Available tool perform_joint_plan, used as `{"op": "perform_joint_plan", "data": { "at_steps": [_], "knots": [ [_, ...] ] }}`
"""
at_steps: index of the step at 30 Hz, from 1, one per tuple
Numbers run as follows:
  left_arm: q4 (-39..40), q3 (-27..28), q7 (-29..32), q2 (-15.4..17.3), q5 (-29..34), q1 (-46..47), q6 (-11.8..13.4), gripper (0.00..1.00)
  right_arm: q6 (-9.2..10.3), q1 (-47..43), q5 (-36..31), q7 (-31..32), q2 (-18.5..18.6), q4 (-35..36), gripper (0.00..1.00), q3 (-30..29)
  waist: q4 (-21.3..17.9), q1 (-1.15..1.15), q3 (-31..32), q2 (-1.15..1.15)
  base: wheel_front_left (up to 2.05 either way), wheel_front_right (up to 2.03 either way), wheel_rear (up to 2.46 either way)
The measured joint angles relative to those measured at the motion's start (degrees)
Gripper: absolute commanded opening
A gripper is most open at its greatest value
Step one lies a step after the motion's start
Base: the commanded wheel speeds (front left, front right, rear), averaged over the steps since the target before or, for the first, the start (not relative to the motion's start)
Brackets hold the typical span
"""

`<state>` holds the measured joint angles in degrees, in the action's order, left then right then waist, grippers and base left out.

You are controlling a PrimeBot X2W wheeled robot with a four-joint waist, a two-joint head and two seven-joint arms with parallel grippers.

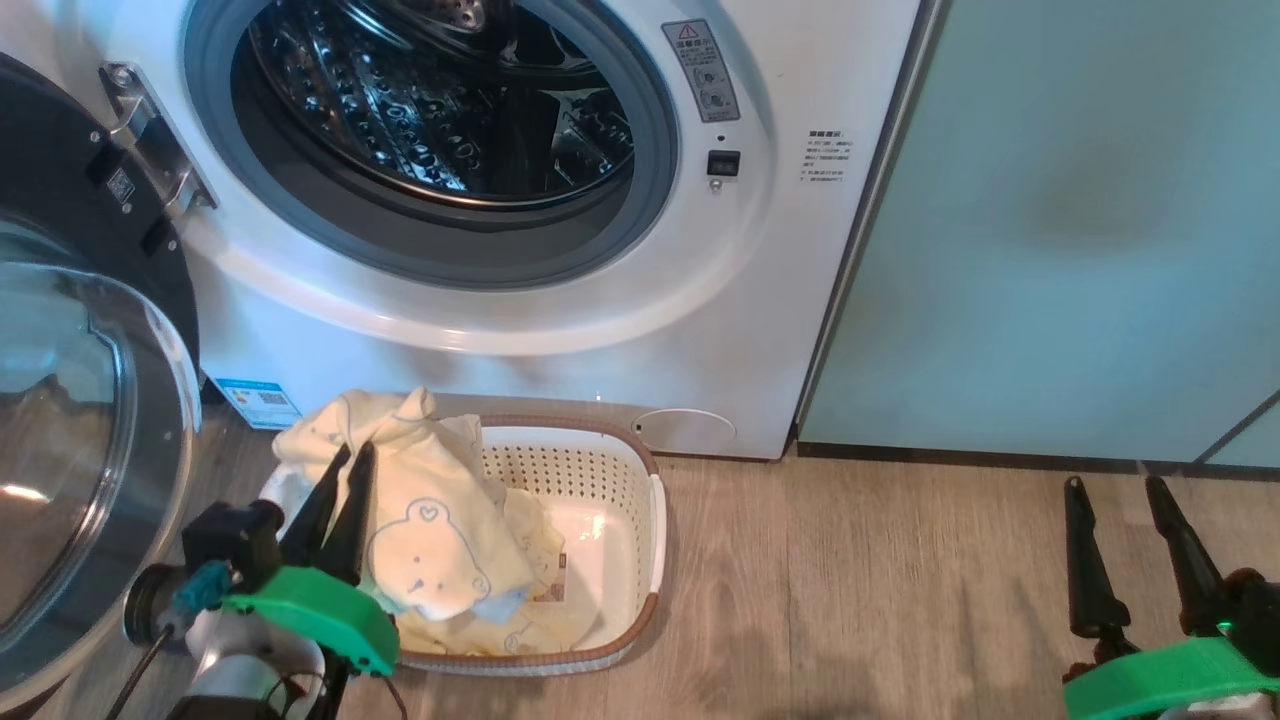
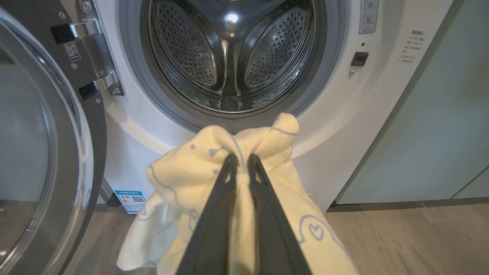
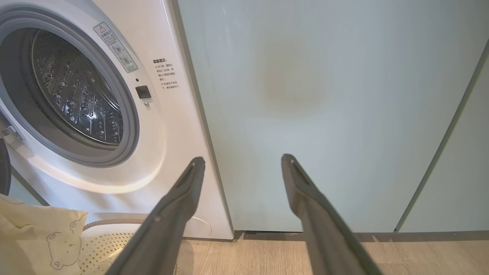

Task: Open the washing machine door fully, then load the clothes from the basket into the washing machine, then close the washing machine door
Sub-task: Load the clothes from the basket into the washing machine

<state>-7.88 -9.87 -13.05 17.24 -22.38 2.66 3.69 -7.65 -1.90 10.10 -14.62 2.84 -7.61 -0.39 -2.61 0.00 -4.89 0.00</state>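
The left gripper (image 2: 240, 157) is clamped on a pale yellow garment (image 2: 179, 179), held up before the washing machine (image 2: 344, 114). The right gripper (image 3: 242, 160) stands spread and empty, right of it.

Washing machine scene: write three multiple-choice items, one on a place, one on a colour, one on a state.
1. The basket stands:
A) on the floor before the washing machine
B) on top of the machine
C) inside the drum

2. The garment pinched by the left hand is:
A) tan
B) pale yellow
C) dark blue

3. The right hand is:
A) open and empty
B) shut on cloth
C) shut on the door rim

Answers:
1 A: it sits on the wood floor below the machine's front.
2 B: yellow cloth bunches in its grip.
3 A: its jaws stand apart with nothing between.
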Motion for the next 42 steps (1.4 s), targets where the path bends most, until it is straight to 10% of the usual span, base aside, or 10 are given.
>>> {"op": "perform_joint_plan", "data": {
  "at_steps": [27, 42],
  "knots": [
    [-17.57, 0.71, 4.55, 4.00, -3.43, 31.15, -5.11, 0.00, 0.00, 8.79, 0.49, -0.01, -0.02, 6.45, 1.00, 2.91, -5.03, 0.01, -17.17, 0.00, 0.00, 0.00, 0.00],
    [-23.31, 0.68, 24.64, 11.32, -6.52, 56.77, -8.67, 0.00, 0.00, 16.20, 3.69, -0.01, -0.05, 8.72, 1.00, 5.49, -8.94, 0.01, -31.32, -0.01, 0.00, 0.00, 0.00]
  ]
}}
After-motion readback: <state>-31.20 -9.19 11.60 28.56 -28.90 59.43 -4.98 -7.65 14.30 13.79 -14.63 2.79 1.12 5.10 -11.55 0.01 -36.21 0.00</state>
